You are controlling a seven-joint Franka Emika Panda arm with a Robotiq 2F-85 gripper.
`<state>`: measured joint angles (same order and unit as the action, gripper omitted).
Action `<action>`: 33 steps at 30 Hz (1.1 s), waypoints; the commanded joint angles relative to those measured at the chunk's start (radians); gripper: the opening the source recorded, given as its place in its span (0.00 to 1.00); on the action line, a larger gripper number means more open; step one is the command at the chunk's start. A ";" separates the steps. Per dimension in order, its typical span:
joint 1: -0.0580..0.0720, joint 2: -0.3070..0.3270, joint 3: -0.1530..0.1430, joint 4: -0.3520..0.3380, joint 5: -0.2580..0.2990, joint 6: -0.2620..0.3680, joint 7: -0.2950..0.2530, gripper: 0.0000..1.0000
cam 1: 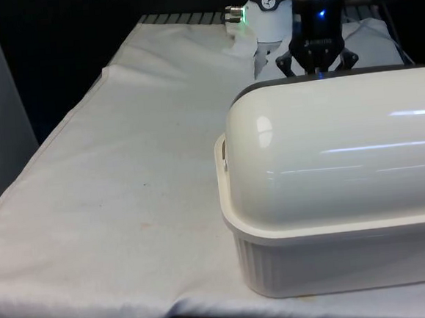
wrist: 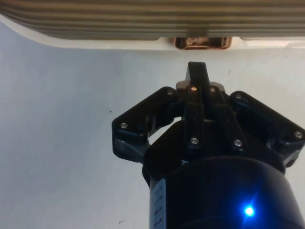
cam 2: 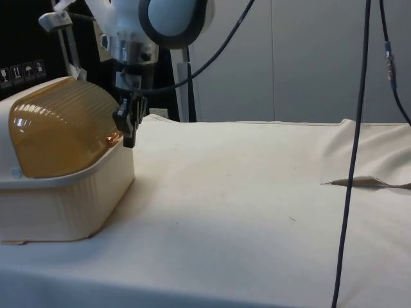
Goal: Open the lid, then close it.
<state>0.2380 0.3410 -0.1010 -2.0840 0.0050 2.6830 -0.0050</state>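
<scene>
While the bread box (cam 1: 342, 215) is sitting at lower right of the front view, lid (cam 2: 61, 131) down, its bulk is blocking only the tips of the gripper (cam 2: 128, 125) behind it. Gripper is hanging just beside the lid's handle (wrist: 202, 43), fingers pressed together, gripping nothing. White cloth (cam 2: 257, 192) is lying bare around.

Bread box (cam 1: 335, 216) on table (cam 1: 128, 210) — front view's right

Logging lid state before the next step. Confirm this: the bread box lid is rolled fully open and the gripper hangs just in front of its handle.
Wrong on the lid: the side view shows the bread box lid closed over its base. The gripper does hang just in front of the handle.
</scene>
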 commanded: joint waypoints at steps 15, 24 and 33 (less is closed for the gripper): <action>-0.003 0.008 0.010 0.028 0.013 -0.014 -0.003 0.00; -0.003 0.016 0.013 0.035 0.013 0.004 -0.002 0.00; -0.003 0.011 0.014 0.036 0.012 0.002 -0.006 0.00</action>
<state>0.2380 0.3530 -0.0930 -2.0480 0.0090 2.6830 -0.0060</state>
